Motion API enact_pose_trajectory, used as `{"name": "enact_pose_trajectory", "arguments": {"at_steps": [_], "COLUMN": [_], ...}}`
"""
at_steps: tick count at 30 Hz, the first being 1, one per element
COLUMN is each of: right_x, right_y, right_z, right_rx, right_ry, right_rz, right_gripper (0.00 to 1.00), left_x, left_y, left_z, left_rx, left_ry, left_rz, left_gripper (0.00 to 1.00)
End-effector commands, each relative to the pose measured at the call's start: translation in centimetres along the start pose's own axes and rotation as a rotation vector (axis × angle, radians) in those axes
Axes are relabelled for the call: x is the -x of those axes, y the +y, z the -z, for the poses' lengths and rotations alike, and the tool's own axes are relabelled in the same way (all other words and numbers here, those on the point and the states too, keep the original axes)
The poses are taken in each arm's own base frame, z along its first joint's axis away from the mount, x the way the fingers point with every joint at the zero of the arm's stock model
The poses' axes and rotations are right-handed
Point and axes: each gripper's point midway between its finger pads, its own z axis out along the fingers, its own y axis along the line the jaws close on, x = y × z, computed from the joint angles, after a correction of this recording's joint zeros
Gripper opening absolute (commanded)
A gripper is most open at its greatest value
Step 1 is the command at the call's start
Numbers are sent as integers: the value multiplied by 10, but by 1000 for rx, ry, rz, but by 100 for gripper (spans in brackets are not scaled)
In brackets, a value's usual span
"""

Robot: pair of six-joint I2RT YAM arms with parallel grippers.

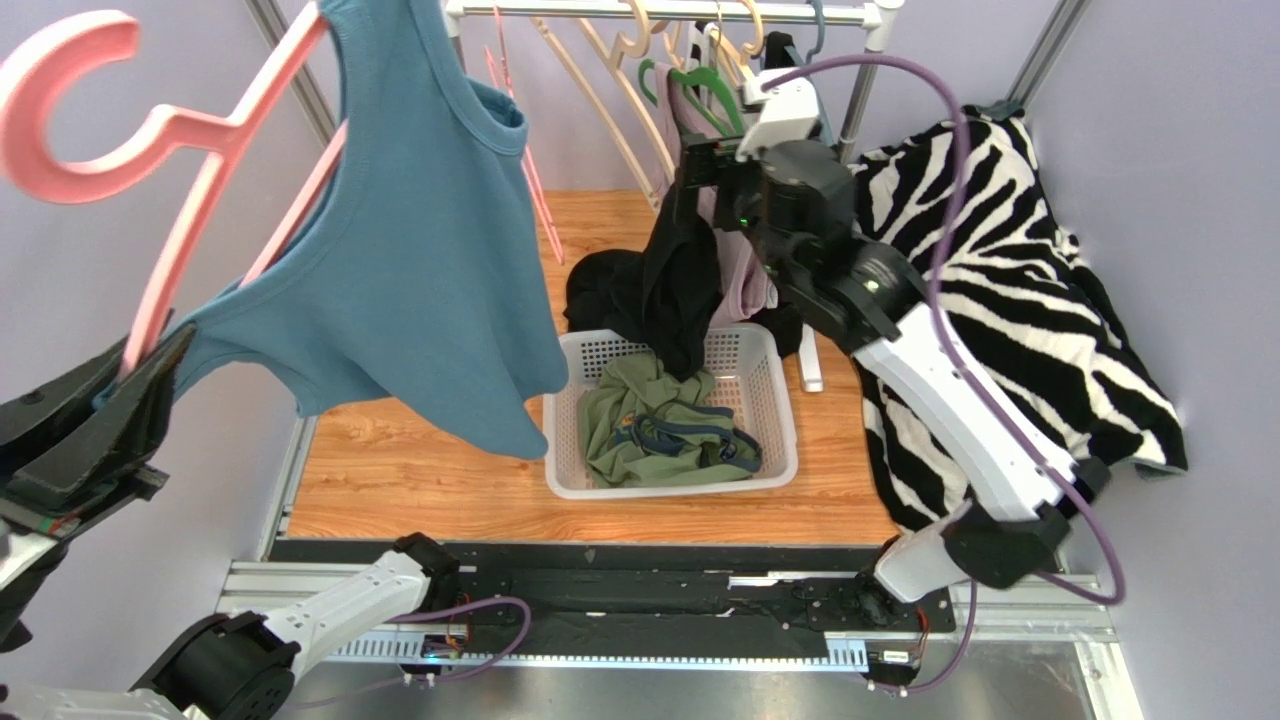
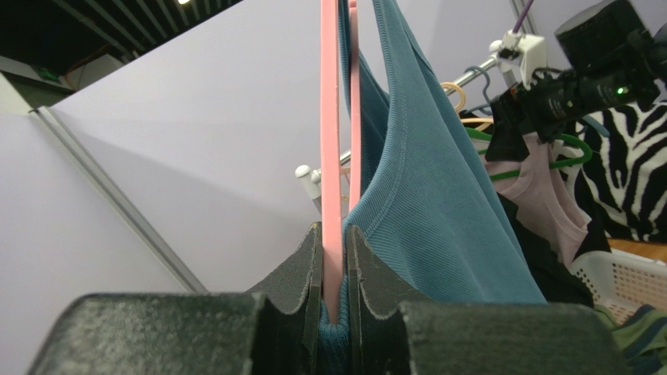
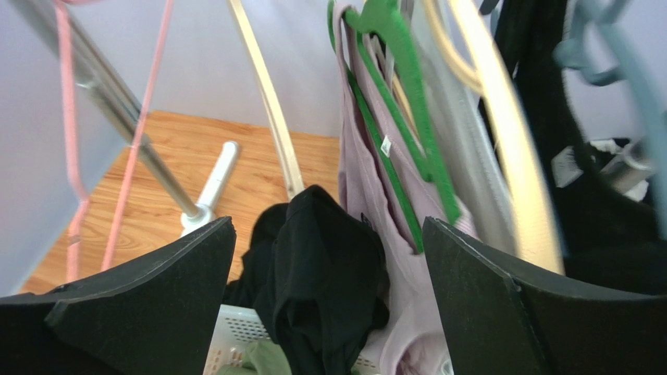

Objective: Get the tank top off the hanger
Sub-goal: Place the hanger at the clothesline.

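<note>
Left gripper (image 2: 333, 234) — hanger (image 2: 330, 117) end hidden within

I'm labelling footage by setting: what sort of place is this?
Probably a robot test cell, not a home: plain lilac panel walls, a clothes rail, and a white laundry basket.

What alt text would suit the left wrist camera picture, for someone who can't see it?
The left hand grips a pink hanger that rises straight up, a blue tank top hanging on it. Behind, at right, the other arm is up at a clothes rail beside a zebra-print cloth.
</note>
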Motion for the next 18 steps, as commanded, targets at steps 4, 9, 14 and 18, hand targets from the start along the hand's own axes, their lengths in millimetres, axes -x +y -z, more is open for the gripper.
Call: {"name": "enact_pose_trajectory", "arguments": {"at_steps": [4,9,14,18], "right_x": [1,-62,-118,-82], "right_y": [12,23,7,-10], "right_z": [68,103,120,144], "right_rx": [262,426,394,371], "right_ry": [-45,47,115,-8], "right_rz": [-14,89,55,-10], "right_gripper": [93,77,75,89], "left_x": [-8,-8,-30,-34], "left_y": [-22,-35,-77,-100], "left_z": [-40,-48,-49,-52], "left_rx": [-89,-152,-348,-471], "left_ry": [0,-10,72,62], "left_rz": [97,140,187,188], "left_gripper": [0,0,0,0]}}
